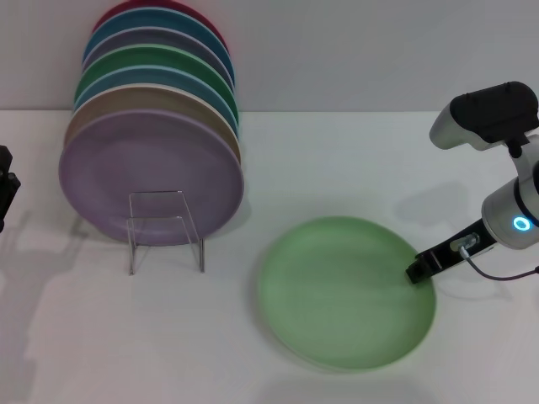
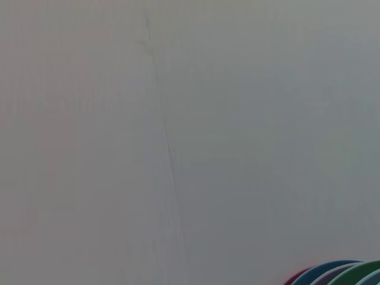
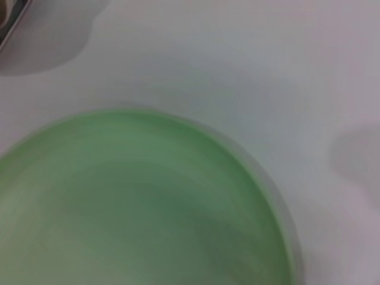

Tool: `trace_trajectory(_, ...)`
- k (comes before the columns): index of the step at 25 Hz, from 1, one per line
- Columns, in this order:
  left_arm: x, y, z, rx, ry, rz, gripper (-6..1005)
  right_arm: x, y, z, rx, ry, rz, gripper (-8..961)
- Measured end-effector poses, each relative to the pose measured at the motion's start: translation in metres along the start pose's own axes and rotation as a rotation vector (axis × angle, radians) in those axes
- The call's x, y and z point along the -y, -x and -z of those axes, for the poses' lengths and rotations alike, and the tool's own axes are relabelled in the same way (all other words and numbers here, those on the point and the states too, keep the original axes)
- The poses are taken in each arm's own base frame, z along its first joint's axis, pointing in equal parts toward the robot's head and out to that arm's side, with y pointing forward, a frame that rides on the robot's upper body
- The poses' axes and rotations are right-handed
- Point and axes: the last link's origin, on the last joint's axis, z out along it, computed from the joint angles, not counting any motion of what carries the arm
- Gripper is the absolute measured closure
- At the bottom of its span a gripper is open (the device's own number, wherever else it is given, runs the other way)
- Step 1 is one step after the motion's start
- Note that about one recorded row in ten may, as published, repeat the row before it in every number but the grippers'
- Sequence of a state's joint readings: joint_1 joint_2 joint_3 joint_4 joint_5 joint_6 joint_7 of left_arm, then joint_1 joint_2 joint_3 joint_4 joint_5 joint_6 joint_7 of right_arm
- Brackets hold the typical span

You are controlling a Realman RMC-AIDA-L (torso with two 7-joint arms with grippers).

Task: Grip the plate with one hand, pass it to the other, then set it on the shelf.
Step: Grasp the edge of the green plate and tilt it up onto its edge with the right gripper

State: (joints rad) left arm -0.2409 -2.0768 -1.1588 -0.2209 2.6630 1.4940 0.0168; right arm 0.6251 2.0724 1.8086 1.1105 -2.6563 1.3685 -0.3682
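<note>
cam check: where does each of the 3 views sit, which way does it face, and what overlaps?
Head: up on the robot, looking forward and down at the white table, pale green plate, clear rack and plate stack; right gripper at the plate's rim, left hand at the frame edge.
Left wrist: faces a blank wall; stack rims in a corner, no body visible.
Right wrist: close above the plate, no fingers visible.
Shared: head and right wrist both show the plate.

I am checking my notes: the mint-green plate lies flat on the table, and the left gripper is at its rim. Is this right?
Not quite. The head view shows the right gripper at the rim of the plate, not the left one. The left gripper is far off at the table's other side. The plate does lie flat there.
</note>
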Motion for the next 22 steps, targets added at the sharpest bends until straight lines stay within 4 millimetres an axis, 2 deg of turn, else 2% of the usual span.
trace_trajectory(14,0.000,0.000,0.001,0.002,0.000,-0.001,191,-0.008,0.002,-0.004,0.013,0.004,0.054,871)
trace_trajectory(22,0.000,-0.001,0.000,-0.005,0.002,0.000,191,-0.017,0.004,0.008,0.083,0.073,0.065,898)
